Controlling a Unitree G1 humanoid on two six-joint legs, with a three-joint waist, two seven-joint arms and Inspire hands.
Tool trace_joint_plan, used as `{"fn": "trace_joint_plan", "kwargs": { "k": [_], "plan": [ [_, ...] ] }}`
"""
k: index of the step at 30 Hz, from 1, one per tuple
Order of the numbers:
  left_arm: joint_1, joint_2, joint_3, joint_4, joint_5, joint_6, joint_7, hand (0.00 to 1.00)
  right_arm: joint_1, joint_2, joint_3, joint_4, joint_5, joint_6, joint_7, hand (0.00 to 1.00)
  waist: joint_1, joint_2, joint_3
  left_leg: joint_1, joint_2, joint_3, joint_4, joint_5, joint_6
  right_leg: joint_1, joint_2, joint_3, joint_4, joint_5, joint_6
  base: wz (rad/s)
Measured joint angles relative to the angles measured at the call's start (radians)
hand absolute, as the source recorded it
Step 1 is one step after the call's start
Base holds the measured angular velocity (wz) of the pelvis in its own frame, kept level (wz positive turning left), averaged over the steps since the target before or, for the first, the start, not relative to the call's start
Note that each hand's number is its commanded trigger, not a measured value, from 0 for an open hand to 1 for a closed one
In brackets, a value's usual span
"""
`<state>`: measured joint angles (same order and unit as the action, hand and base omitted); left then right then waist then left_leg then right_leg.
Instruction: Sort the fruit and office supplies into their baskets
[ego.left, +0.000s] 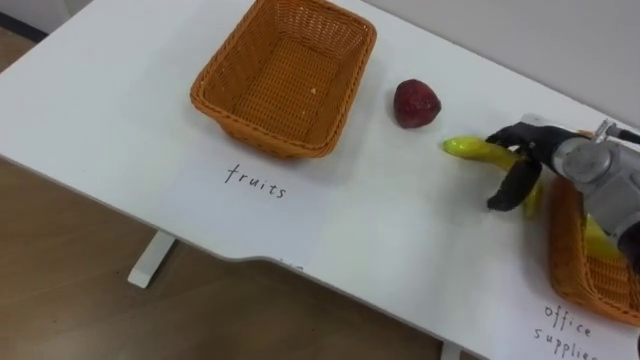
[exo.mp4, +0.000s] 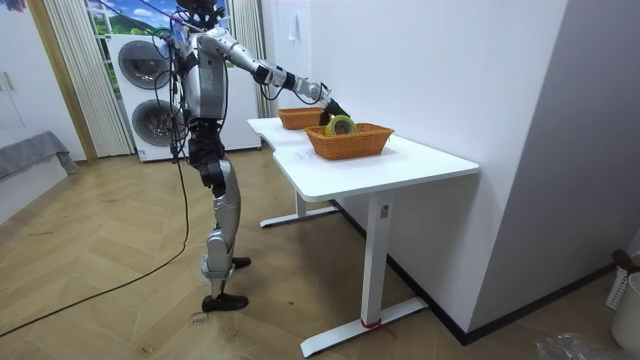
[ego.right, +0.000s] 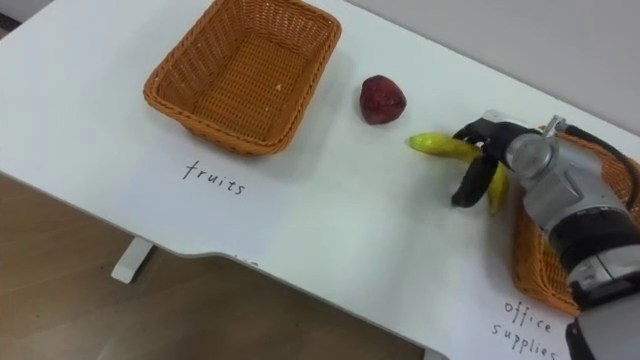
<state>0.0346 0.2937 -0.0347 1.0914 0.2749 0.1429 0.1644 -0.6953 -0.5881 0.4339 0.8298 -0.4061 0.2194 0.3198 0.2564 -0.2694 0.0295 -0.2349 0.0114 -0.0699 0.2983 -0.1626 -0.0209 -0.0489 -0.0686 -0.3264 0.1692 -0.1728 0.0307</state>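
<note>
While right robot hand (ego.left: 540, 155) straddles banana (ego.left: 475, 149), red fruit (ego.left: 415, 104) lies just beside.
Red fruit rests on counter (ego.left: 380, 235), near fruits basket (ego.left: 216, 101).

Silver-grey metal forearm, right hand (ego.right: 497, 134) with black fingers.

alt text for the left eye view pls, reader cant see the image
The robot's right hand is open around a yellow banana on a white table, near a dark red fruit. An empty wicker basket sits behind a handwritten fruits label; a second basket, labelled office supplies, is at the right edge.
</note>
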Motion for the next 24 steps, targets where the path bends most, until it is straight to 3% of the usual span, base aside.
{"fn": "trace_joint_plan", "kwargs": {
  "k": [11, 19, 24],
  "plan": [
    [0.001, 0.002, 0.0, 0.003, 0.0, -0.005, 0.003, 0.0, 0.011, 0.001, 0.002, 0.0, 0.002, -0.011, 0.012, 1.0, 0.0, 0.002, 0.0016, 0.004, 0.004, 0.007, -0.007, 0.0, -0.001, -0.004, 0.002, 0.003, -0.001, 0.001, -0.001, -0.01],
    [0.004, 0.001, 0.001, 0.007, 0.0, -0.007, 0.002, 0.0, 0.011, 0.001, -0.017, -0.025, 0.002, -0.012, 0.023, 1.0, 0.001, 0.012, 0.0091, 0.003, 0.013, 0.014, -0.008, -0.001, -0.007, -0.004, 0.011, 0.018, -0.001, 0.003, -0.005, -0.04],
    [0.006, 0.001, 0.001, 0.007, 0.001, -0.007, 0.002, 0.0, 0.012, 0.001, -0.026, -0.041, 0.0, -0.011, 0.034, 1.0, 0.0, 0.013, 0.0098, 0.003, 0.014, 0.016, -0.008, -0.001, -0.008, -0.006, 0.011, 0.022, -0.001, 0.004, -0.006, -0.01]
  ]
}}
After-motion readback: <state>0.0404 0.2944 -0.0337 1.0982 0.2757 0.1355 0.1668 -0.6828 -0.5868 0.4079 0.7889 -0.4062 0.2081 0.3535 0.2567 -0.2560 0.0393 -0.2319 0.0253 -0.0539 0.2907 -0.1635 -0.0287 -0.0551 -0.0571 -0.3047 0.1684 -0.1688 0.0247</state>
